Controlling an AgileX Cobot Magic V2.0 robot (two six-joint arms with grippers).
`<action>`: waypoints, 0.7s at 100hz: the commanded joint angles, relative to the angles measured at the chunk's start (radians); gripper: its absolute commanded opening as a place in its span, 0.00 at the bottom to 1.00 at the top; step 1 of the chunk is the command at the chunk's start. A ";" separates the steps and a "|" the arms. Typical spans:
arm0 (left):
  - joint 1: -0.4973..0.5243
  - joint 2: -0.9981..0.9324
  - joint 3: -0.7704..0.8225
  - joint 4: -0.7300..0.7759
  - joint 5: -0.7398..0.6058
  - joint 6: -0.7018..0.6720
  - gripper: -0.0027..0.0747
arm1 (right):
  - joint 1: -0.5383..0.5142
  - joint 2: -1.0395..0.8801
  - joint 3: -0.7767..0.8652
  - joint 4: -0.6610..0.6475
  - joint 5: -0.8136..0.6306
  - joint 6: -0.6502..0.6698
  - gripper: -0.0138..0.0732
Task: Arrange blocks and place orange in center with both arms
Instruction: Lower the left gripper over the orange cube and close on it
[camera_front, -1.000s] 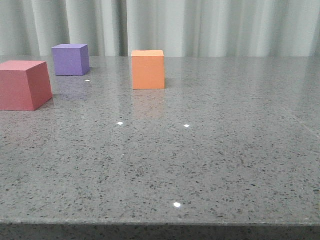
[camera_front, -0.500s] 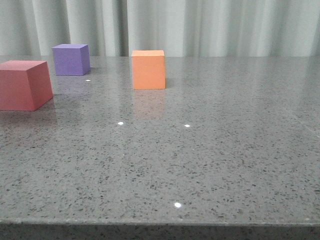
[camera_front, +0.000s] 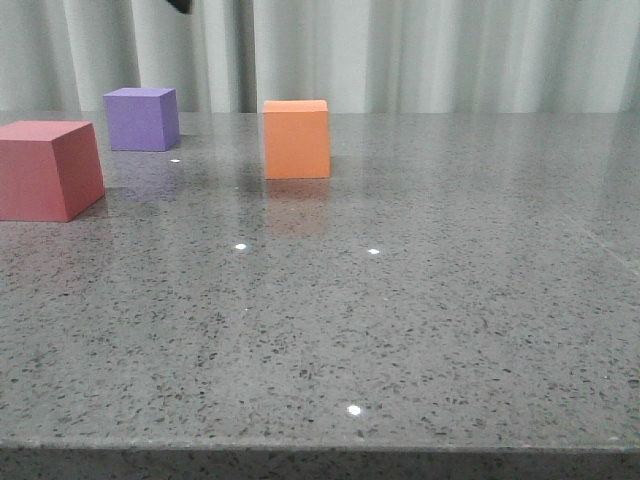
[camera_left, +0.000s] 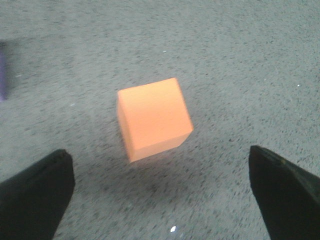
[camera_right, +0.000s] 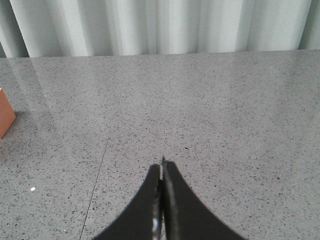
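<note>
I count three cubes on the grey speckled table (camera_front: 420, 330): one orange cube (camera_front: 297, 139), one purple cube (camera_front: 142, 119) to its left and a little farther back, and one red-pink cube (camera_front: 47, 169) further left and nearer to me. My left claw (camera_left: 165, 200) hangs above the orange cube, fingers spread wide, touching nothing. My right claw (camera_right: 162, 172) has its two fingers pressed together, holding nothing, over bare table to the right of the orange cube.

- The matte red-pink cube (camera_front: 45, 170) is cut by the front view's left edge.
- The matte purple cube (camera_left: 2, 70) shows only a blurred sliver in the left wrist view.
- The matte orange cube (camera_right: 5, 112) shows only a corner in the right wrist view.
</note>
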 joint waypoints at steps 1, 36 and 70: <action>-0.021 0.025 -0.108 0.055 -0.018 -0.059 0.89 | -0.004 0.002 -0.025 -0.021 -0.076 -0.011 0.03; -0.035 0.184 -0.261 0.123 0.028 -0.101 0.89 | -0.004 0.002 -0.025 -0.021 -0.076 -0.011 0.03; -0.031 0.263 -0.261 0.148 0.010 -0.124 0.89 | -0.004 0.002 -0.025 -0.021 -0.076 -0.011 0.03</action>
